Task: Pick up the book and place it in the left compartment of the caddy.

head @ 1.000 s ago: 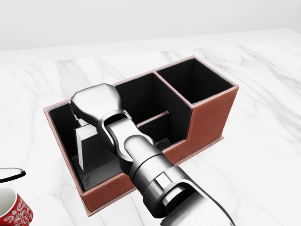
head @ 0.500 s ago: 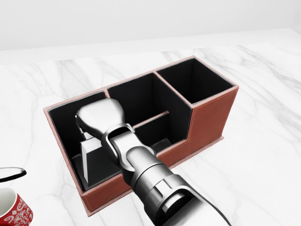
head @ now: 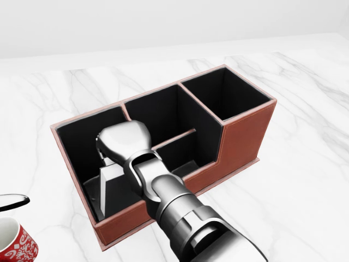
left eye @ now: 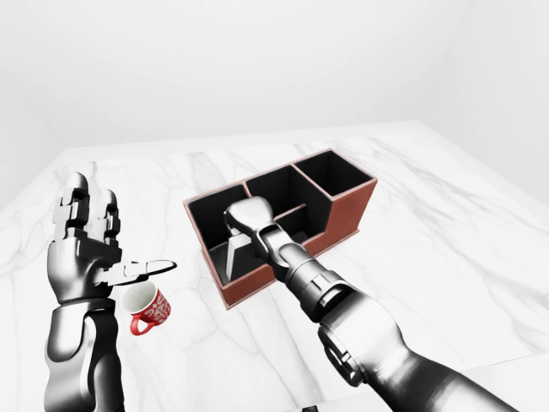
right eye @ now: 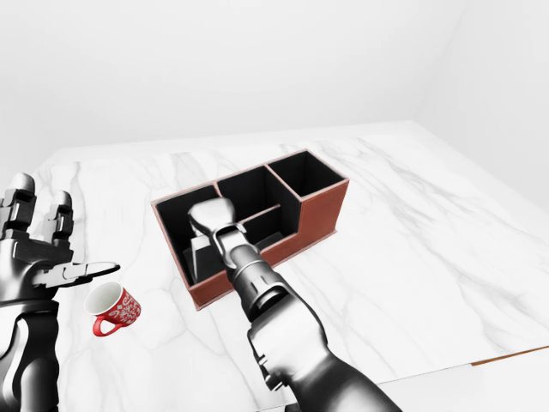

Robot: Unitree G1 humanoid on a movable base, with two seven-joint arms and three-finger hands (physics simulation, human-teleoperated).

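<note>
Pale grey book [head: 112, 183] upright in the caddy's [head: 245, 134] left compartment — right hand's [head: 122, 143] fingers' grip hidden.

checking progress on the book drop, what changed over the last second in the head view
The right hand has slid toward the view's bottom right, drawing back over the left compartment of the caddy. The book stands inside that compartment and looks a little lower and nearer the low wall; whether it is released cannot be told. Caddy, mug and camera stayed put.
</note>
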